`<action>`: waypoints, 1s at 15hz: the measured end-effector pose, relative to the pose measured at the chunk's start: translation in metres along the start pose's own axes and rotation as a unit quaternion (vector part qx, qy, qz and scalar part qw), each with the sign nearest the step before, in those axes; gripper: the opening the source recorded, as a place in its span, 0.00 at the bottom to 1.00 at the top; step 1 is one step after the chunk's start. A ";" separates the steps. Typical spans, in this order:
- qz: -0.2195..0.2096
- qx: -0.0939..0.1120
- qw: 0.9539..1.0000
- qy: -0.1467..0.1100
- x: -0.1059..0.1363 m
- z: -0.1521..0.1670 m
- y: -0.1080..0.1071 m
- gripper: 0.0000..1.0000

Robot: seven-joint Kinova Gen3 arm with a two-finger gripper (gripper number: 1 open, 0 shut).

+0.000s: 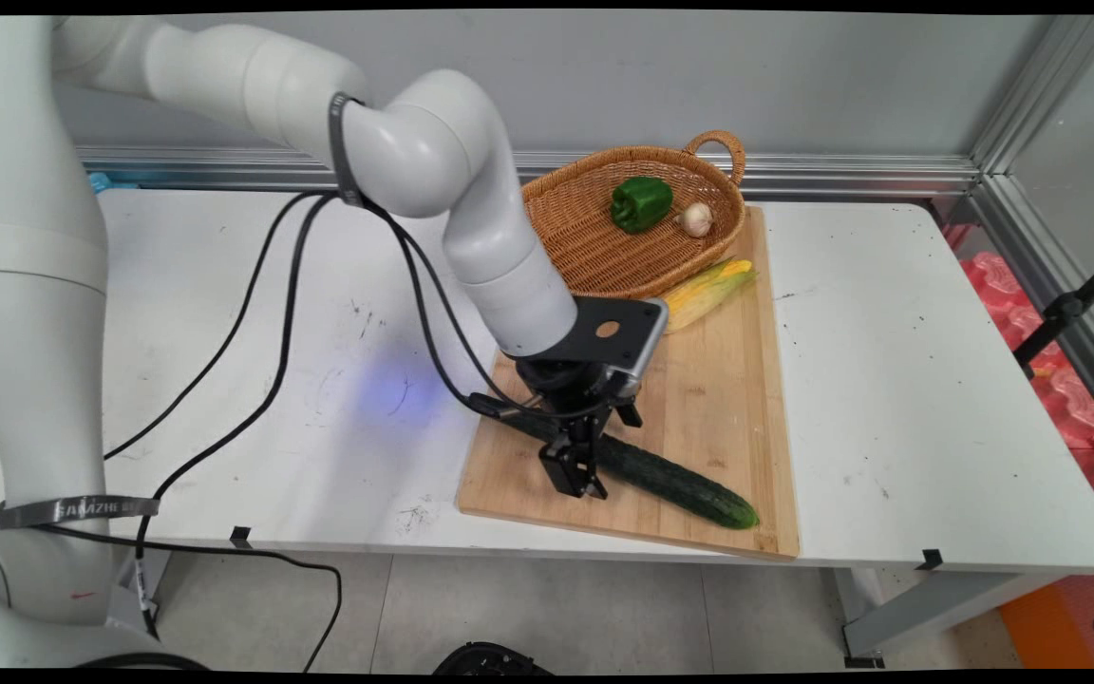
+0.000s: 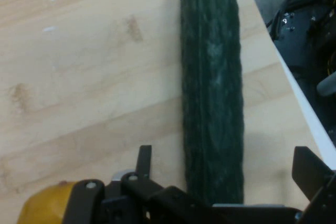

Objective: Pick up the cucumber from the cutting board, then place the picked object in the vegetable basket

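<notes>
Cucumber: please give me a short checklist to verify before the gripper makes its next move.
1. Gripper open: ok.
2. Fingers on both sides of cucumber: ok.
3. Cucumber flat on board: ok.
4. Fingers touching cucumber: cannot tell.
5. Corn clear of gripper: ok, it lies near the basket.
6. Cables away from the fingers: ok.

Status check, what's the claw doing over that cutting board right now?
Claw open, fingers straddling the cucumber. Cucumber lying flat on the wooden cutting board. Corn cob and wicker basket farther back, nothing blocking.
</notes>
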 end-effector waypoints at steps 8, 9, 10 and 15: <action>-0.004 -0.003 1.000 -0.010 0.007 -0.002 -0.012 0.00; -0.003 -0.004 1.000 -0.011 0.007 -0.005 -0.013 0.00; -0.001 -0.004 1.000 -0.012 0.008 -0.008 -0.014 0.00; 0.004 -0.008 1.000 -0.011 0.020 -0.030 -0.018 0.00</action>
